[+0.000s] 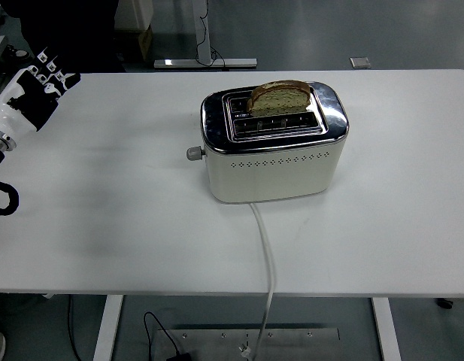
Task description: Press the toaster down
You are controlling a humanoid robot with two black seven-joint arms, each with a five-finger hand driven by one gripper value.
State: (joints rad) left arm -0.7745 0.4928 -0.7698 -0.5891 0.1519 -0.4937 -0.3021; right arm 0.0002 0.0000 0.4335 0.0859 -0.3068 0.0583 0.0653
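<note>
Left hand [32, 90] at table edge; toaster [273, 147] well right, untouched

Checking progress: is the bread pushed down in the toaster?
No. The bread stands well above the slot of the toaster, so it is still up.

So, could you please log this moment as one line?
left hand: far-left table edge, away from toaster | bread slice: raised in rear slot | lever: up, untouched
</note>
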